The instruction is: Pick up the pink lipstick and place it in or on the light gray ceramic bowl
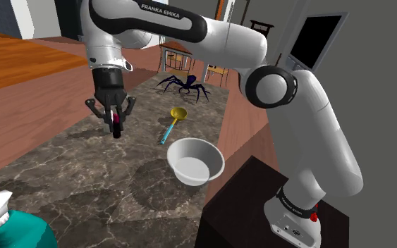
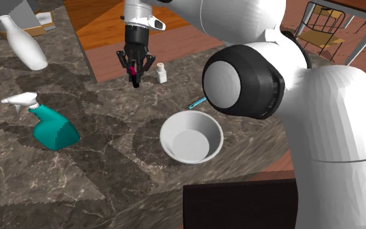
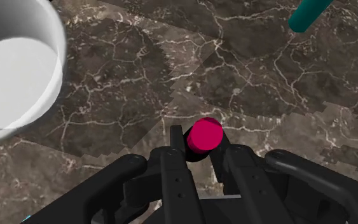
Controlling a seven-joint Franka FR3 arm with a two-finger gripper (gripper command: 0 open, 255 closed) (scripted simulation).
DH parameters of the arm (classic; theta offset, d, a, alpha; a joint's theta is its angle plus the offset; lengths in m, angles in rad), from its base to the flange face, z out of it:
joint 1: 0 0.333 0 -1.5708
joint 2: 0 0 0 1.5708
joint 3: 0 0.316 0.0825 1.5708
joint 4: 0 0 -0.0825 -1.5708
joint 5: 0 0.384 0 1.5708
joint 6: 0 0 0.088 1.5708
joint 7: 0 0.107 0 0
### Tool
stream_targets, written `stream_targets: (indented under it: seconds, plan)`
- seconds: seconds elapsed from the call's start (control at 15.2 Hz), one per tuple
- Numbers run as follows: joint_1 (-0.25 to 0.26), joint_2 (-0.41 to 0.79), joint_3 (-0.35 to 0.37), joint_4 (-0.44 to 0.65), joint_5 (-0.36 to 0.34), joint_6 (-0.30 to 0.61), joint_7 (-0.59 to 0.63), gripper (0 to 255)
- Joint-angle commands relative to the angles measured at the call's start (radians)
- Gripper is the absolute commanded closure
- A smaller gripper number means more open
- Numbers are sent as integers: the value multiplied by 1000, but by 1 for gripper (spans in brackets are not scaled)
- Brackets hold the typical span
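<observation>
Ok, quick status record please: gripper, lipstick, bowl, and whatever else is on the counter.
gripper: shut on the pink lipstick, above the marble counter
lipstick: clasped between the fingers, apparently lifted off the surface
bowl: light grey, empty, upright, on the counter nearer the stand
stage: lipstick not yet in bowl
others: teal spray bottle, yellow spoon, dark spider, white bottle, small shaker

White capital letters reading "FRANKA EMIKA" stand on the dark shell of the arm's upper link in the shoulder view. Small pale lettering on the dark band near the arm's base cannot be read.
</observation>
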Motion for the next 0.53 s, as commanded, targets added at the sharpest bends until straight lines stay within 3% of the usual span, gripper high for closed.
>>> stream_targets:
  seconds: [0.0,0.07,0.2,0.46]
  plan:
    - [3,8,2,39,0,-30,9,255]
    - [-29,-87,3,-125,13,33,-16,255]
    - [-76,-221,7,-345,34,110,-58,255]
    - [-144,-424,5,-653,72,198,-135,255]
